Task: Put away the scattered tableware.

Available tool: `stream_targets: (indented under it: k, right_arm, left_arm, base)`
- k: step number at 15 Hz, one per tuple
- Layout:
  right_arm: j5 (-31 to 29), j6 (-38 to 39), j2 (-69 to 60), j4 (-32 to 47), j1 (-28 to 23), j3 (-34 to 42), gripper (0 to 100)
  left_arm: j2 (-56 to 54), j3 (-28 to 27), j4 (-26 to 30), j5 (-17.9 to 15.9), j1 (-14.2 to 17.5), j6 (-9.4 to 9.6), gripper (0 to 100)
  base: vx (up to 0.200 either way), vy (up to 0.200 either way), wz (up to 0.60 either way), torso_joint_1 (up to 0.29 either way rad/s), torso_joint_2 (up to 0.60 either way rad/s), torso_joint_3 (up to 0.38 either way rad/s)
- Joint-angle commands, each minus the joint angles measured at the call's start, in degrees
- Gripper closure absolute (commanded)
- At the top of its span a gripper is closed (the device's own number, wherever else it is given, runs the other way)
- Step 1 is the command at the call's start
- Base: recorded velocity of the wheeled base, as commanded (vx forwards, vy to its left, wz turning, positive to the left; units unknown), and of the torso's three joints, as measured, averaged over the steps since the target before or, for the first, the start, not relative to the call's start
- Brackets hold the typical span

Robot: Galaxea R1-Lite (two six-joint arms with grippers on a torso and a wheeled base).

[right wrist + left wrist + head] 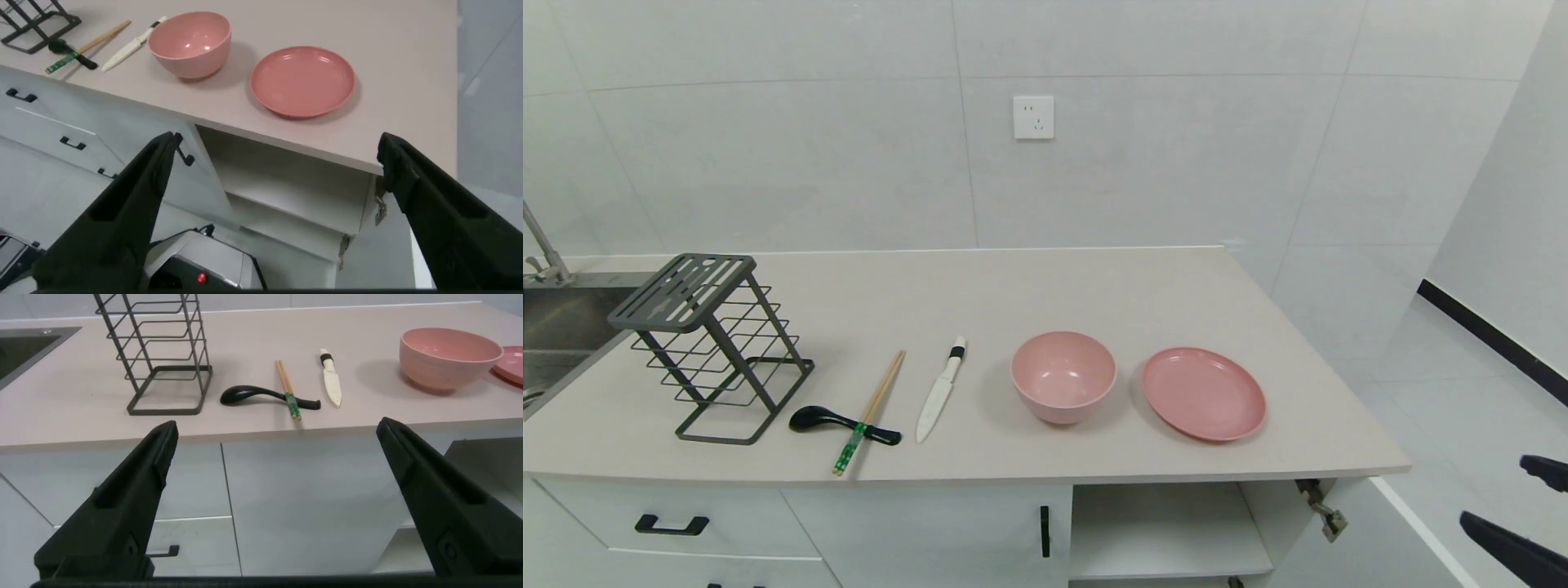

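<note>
The left fingers [122, 502] stand wide apart with nothing between them, higher than the counter top. The right fingers [122, 204] gape just as wide and empty, off the counter's front right corner, at about 4 o'clock from the plate [1203, 393] in the head view. The tableware lies in a row near the counter's front edge. The pink bowl [1063, 376] sits upright, with the pink plate just beside it at 3 o'clock, apart from it. At the bowl's 9 o'clock lies a white knife [941, 390], tip toward the front edge. Farther at 9 o'clock the chopsticks [870, 412] lie across the handle of a black spoon [841, 423], touching it. A dark wire rack [711, 343] stands at 10 o'clock from the spoon. The head view takes in a sink [556, 327] and faucet [543, 253] at the rack's 9 o'clock and a wall socket [1033, 117] at the bowl's 12 o'clock. The right wrist view looks into an open cabinet [278, 204] below the plate, with a bare white shelf inside.
</note>
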Motion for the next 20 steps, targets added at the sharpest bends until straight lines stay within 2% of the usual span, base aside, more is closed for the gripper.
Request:
stream_targets:
  k: [1, 7, 8, 12, 20]
  right_arm:
    - [0.07, -0.13, 11.32, -4.58, 0.55, -0.29, 0]
    - [1.39, -2.5, 25.74, -12.76, 0.73, -0.03, 0]
    - [4.47, -4.7, 29.6, -16.1, 0.99, -0.38, 0]
    - [4.73, -8.74, 40.06, -20.31, 1.34, -4.25, 0]
    - [4.29, -8.83, 57.73, -33.59, 1.26, -9.17, 0]
  left_arm:
    - [0.07, 0.0, -0.01, -0.02, 0.01, -0.01, 0]
    - [0.07, 0.0, -0.01, -0.02, 0.01, -0.01, 0]
    - [0.07, 0.0, -0.01, -0.02, -0.07, 0.35, 0]
    - [0.07, 0.0, -0.01, -0.02, 0.01, 0.43, 0]
    - [0.07, 0.0, -0.01, 0.07, 0.01, 0.43, 0]
  base:
    - [0.0, 0.0, 0.0, 0.0, 0.0, 0.0]
    - [0.0, 0.0, 0.0, 0.0, 0.0, 0.0]
    - [0.0, 0.0, 0.0, 0.0, 0.0, 0.0]
    - [0.0, 0.0, 0.0, 0.0, 0.0, 0.0]
    - [0.0, 0.0, 0.0, 0.0, 0.0, 0.0]
